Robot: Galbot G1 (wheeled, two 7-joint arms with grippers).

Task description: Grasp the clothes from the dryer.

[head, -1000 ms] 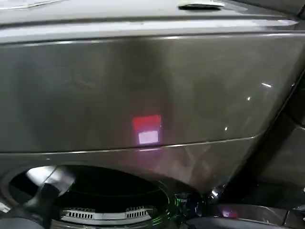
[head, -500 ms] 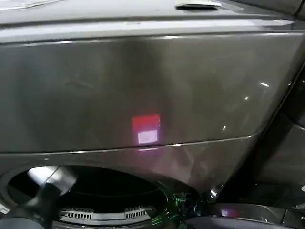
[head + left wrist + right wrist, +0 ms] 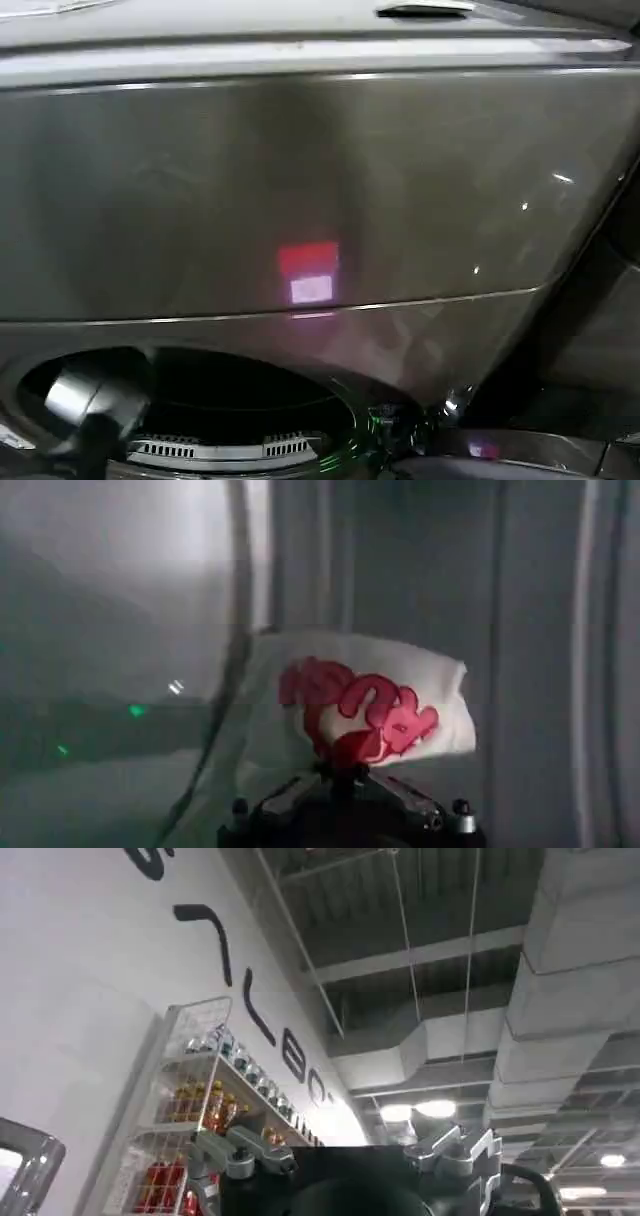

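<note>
The clothes [image 3: 360, 715], a small bundle of white fabric printed with red bubble lettering, sit inside the drum in the left wrist view, pinched at their lower edge by the left hand [image 3: 345, 772], whose dark fingers [image 3: 290, 792] are closed on the cloth just under the red print. The fabric stands up from the grip and spreads sideways, its upper edge loose. Behind it runs the pale ribbed metal wall of the drum [image 3: 520, 630], with a dark curved rim line beside the bundle and a few small green glints on the shadowed side. In the head view the dryer [image 3: 300, 180], a large bronze-grey metal front-loading machine, spans nearly the whole width, with a glowing red and white rectangle on its front panel above a thin horizontal seam. Below that seam is the round dark-rimmed port [image 3: 230, 400], and the silver-grey left arm [image 3: 85, 400] reaches into it from the left side. The right hand [image 3: 350, 1158] is well away from the machine, turned upward toward a ceiling with ducts and lamps, a white wall with dark lettering and a wire shelf of cans [image 3: 200, 1118]; its fingers stand spread apart with nothing between them.
</note>
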